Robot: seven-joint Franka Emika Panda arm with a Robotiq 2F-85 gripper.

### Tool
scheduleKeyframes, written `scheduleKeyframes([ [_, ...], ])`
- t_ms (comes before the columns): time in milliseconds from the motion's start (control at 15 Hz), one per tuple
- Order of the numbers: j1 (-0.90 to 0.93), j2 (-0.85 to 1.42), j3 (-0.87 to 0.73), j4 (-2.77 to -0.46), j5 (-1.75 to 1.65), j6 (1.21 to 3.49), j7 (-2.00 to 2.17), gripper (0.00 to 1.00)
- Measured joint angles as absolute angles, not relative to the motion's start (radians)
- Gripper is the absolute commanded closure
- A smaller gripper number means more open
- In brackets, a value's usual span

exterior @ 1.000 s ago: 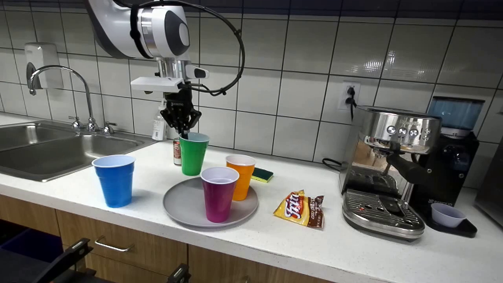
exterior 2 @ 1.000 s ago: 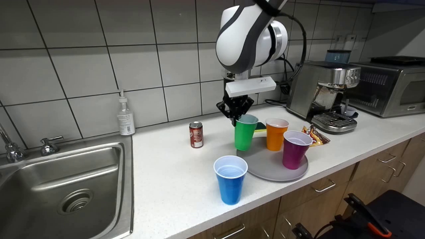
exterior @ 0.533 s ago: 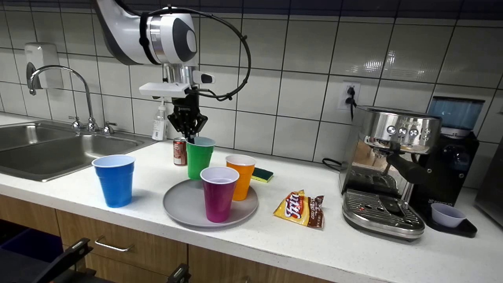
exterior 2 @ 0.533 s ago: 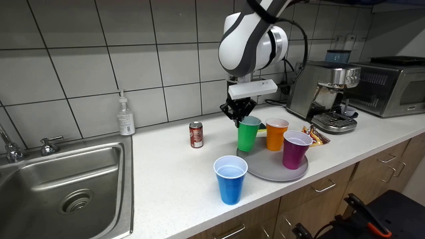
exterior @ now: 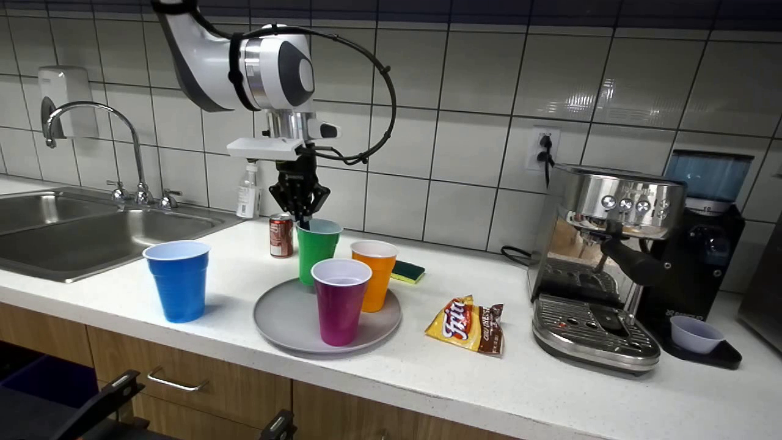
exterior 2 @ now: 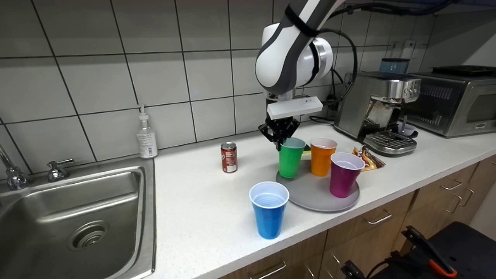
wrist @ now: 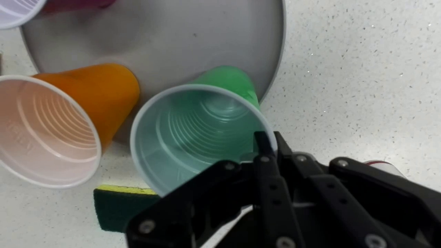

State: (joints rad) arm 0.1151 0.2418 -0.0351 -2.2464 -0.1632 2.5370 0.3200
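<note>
Large letters, seemingly "Frit", stand on the yellow part of the snack bag (exterior: 465, 326), right of the claw (exterior: 304, 225) in both exterior views. Print on the pump bottle (exterior 2: 147, 139) and can (exterior 2: 229, 157), left of the claw there, is too small to read.

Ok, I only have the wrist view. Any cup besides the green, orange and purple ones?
Observer: Yes, both exterior views show a blue cup on the counter, off the plate.
Operator: The purple cup is cut off in my frame. Upright?
Observer: Yes, it stands upright on the plate.
Operator: And what's past the green cup and the sponge, beyond my bottom edge?
Observer: The tiled wall, on the side away from the purple cup.
</note>
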Motion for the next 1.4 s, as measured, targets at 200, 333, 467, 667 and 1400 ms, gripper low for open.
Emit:
scheduleKeyframes([
  [200,0.115,0.256,-0.046,-2.235,-0.164,2.537,0.32,0.99],
  [333,0.115,0.263,-0.054,-2.23,-0.165,2.537,0.32,0.99],
  [467,0.115,0.269,-0.06,-2.229,-0.169,2.537,0.32,0.99],
  [667,0.115,0.275,-0.066,-2.229,-0.176,2.537,0.32,0.99],
  [1400,0.115,0.281,-0.066,-2.229,-0.186,2.537,0.32,0.41],
])
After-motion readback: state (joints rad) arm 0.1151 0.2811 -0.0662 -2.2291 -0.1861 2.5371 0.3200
